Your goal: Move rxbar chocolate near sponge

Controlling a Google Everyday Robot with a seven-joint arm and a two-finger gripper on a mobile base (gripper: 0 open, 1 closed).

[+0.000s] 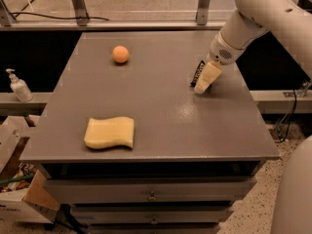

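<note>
The rxbar chocolate (197,72) is a small black wrapper lying on the grey table (161,106) at the right, mostly covered by my gripper. My gripper (204,83) with pale fingers comes down from the upper right and sits right over the bar's near end. The sponge (110,132), pale yellow with wavy edges, lies flat at the front left of the table, far from the bar.
An orange ball (120,54) sits at the back left of the table. A white pump bottle (18,86) stands on a ledge left of the table. Cardboard boxes (19,199) lie on the floor at the lower left. Drawers run under the table's front edge.
</note>
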